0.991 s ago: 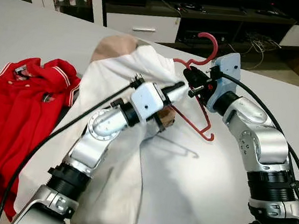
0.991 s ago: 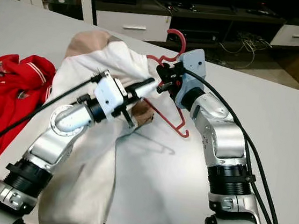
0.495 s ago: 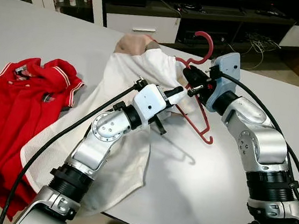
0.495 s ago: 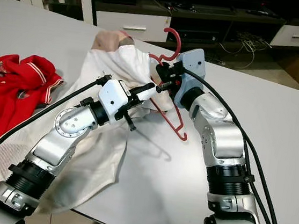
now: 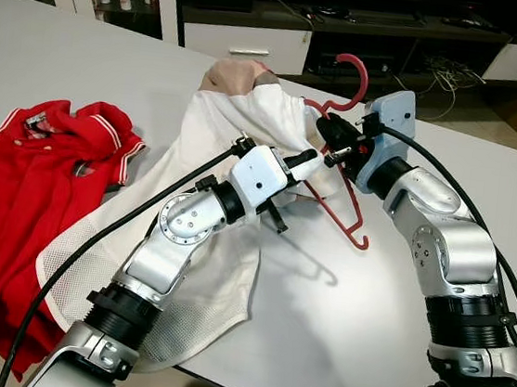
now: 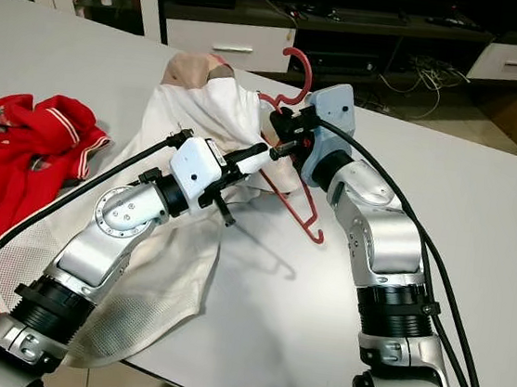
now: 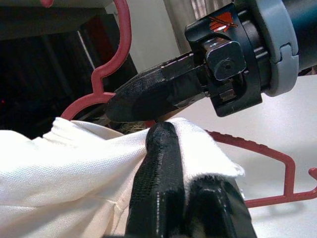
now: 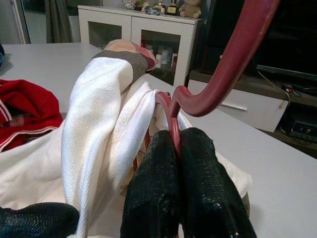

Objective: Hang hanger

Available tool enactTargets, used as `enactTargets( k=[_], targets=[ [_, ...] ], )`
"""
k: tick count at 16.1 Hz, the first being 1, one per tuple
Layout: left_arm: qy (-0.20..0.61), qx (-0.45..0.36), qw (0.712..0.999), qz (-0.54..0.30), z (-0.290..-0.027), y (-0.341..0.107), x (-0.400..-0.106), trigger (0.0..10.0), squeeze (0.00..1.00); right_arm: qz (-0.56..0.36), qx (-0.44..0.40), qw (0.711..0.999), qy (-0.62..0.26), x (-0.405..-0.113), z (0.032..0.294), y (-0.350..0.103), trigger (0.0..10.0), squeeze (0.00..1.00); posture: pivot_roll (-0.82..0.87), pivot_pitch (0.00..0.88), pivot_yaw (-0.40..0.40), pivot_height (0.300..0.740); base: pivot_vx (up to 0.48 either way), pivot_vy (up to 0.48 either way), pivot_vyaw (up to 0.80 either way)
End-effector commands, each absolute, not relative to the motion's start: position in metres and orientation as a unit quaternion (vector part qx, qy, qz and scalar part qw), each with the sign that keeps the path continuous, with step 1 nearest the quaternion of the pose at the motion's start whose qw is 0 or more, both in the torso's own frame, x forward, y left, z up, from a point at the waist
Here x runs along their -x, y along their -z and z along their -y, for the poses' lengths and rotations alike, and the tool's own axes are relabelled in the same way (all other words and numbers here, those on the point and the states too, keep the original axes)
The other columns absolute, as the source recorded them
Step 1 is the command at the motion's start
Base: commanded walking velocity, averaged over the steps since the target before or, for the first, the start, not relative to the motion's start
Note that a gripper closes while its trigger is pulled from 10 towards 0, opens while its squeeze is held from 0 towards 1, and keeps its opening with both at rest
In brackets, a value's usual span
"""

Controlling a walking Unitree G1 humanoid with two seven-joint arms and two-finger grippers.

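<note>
Right gripper [image 5: 334, 144], jaws clamped on the red plastic hanger [image 5: 349, 199] at its neck, holds it tilted above the white counter [image 5: 366, 318], far centre. Left gripper [image 7: 171, 163], jaws pinched on the white mesh shirt [image 5: 207, 272] w/ collar edge, holds fabric beside the hanger's arm, prob. to thread it.

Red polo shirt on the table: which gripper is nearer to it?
Left. The left gripper pinches the white garment mid-table, with the red polo shirt off to its left. The right gripper clamps the red hanger farther right.
</note>
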State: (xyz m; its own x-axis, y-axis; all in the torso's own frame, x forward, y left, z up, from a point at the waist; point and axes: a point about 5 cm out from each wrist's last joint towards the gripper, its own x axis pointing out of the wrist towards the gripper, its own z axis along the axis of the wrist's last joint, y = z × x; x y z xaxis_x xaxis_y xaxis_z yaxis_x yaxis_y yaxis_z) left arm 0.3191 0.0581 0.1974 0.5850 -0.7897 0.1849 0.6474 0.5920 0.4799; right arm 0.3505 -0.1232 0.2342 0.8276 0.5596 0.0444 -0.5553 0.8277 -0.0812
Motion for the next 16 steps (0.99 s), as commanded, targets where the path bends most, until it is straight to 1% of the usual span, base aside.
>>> enactTargets(
  k=[1,2,3,4,5,7,10,11,12,13,14,16],
  targets=[
    [0.425,-0.190,0.865,0.191,-0.052,-0.197,-0.318,8.1,0.00,0.064,0.025,0.956,-0.285,-0.350,0.125,-0.246,10.0,0.00,0.06,0.072,-0.039,0.740,0.000,0.000,0.00],
    [0.425,-0.190,0.865,0.191,-0.052,-0.197,-0.318,8.1,0.00,0.064,0.025,0.956,-0.285,-0.350,0.125,-0.246,10.0,0.00,0.06,0.072,-0.039,0.740,0.000,0.000,0.00],
    [0.410,-0.189,0.875,0.177,-0.055,-0.196,-0.321,8.1,0.00,0.065,0.025,0.956,-0.286,-0.349,0.126,-0.245,10.0,0.00,0.06,0.072,-0.039,0.740,0.000,0.000,0.00],
    [0.306,-0.176,0.885,0.304,-0.087,-0.242,-0.327,10.0,1.00,0.076,0.037,0.951,-0.297,-0.338,0.120,-0.229,10.0,0.00,0.06,0.080,-0.041,0.740,0.000,0.000,0.00],
    [0.275,-0.164,0.880,0.351,-0.098,-0.258,-0.324,10.0,0.00,0.080,0.042,0.949,-0.303,-0.333,0.118,-0.222,10.0,0.00,0.06,0.080,-0.043,0.740,0.000,0.000,0.00],
    [0.303,-0.152,0.883,0.325,-0.094,-0.250,-0.325,10.0,0.00,0.079,0.041,0.950,-0.300,-0.333,0.119,-0.222,10.0,0.00,0.06,0.081,-0.042,0.740,0.000,0.000,0.00],
    [0.294,-0.137,0.885,0.333,-0.098,-0.251,-0.325,10.0,0.00,0.080,0.041,0.950,-0.297,-0.332,0.121,-0.220,10.0,0.00,0.06,0.081,-0.042,0.740,0.000,0.000,0.00],
    [0.288,-0.129,0.887,0.337,-0.100,-0.254,-0.326,10.0,0.15,0.082,0.041,0.950,-0.297,-0.332,0.121,-0.220,10.0,0.00,0.06,0.081,-0.042,0.740,0.000,0.000,0.00],
    [0.284,-0.117,0.889,0.340,-0.102,-0.257,-0.327,10.0,0.00,0.082,0.041,0.951,-0.296,-0.332,0.121,-0.219,10.0,0.00,0.06,0.077,-0.043,0.740,0.000,0.000,0.00],
    [0.290,-0.107,0.888,0.340,-0.103,-0.259,-0.326,10.0,0.00,0.081,0.041,0.952,-0.294,-0.332,0.121,-0.217,10.0,0.00,0.06,0.077,-0.043,0.740,0.000,0.000,0.00],
    [0.313,-0.094,0.884,0.335,-0.102,-0.259,-0.324,10.0,0.00,0.080,0.039,0.953,-0.290,-0.333,0.121,-0.216,10.0,0.00,0.06,0.076,-0.043,0.740,0.000,0.000,0.00],
    [0.390,-0.113,0.864,0.296,-0.091,-0.242,-0.313,10.0,0.00,0.089,0.030,0.954,-0.284,-0.335,0.119,-0.219,10.0,0.00,0.06,0.074,-0.042,0.740,0.000,0.000,0.00]
  ],
)
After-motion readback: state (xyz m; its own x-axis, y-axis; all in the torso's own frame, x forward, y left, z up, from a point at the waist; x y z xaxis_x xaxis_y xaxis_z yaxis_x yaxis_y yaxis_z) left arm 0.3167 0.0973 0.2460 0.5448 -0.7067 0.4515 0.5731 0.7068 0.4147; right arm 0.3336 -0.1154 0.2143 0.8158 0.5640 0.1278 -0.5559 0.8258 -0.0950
